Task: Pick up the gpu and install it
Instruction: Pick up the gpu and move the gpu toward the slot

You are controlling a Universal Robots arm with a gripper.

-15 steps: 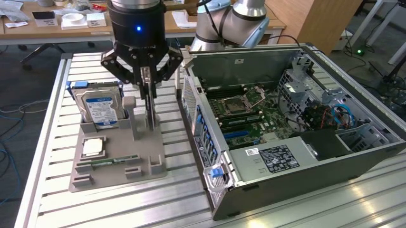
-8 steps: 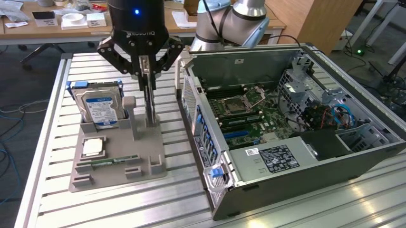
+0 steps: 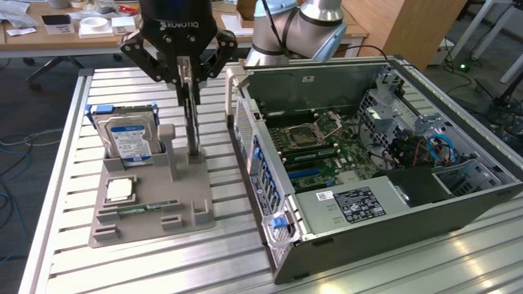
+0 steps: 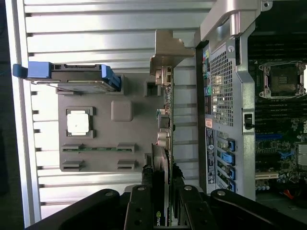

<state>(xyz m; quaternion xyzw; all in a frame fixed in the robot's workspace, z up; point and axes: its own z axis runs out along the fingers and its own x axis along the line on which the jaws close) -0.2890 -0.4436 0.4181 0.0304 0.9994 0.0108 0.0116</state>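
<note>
The pincer has its fingers drawn in narrow, clamped on the top edge of the graphics card. The card hangs straight down beneath it, edge-on. Its lower end is down at the grey rack directly under the pincer, and I can't tell whether it sits in its slot or is just clear of it. From the wrist, the card's silvery bracket sticks out ahead of the fingers.

The open computer case stands close on one side of the pincer, and the hard drive is upright on the other.

The grip worries me, I'd say. It holds a thin card by one narrow edge, so the card could pivot or slip if it drags in the rack. The bracket could snag a rack post or knock the case wall, which is just beside it.
</note>
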